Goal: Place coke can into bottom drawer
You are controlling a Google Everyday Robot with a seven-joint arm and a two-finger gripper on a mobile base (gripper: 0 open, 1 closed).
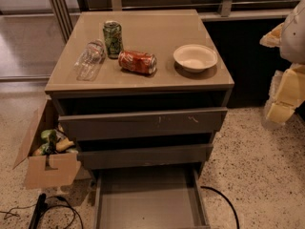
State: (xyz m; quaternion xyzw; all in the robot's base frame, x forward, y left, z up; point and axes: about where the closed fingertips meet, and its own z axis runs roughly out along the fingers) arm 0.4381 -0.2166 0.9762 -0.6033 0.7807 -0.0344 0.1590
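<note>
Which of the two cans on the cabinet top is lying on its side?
The red-orange coke can, left of the white bowl; the green can behind it stands upright. The gripper hangs at the frame's right edge, beside the cabinet.

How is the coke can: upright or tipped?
Tipped: the coke can lies on its side on the cabinet top; the gripper hangs at the right edge.

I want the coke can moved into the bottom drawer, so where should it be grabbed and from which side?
Grip the coke can around mid-body, coming from above. It lies on its side, long axis roughly left to right, so the grip should probably span front to back. The green can stands close behind its left end, so stay central. The gripper is at the right edge.
</note>
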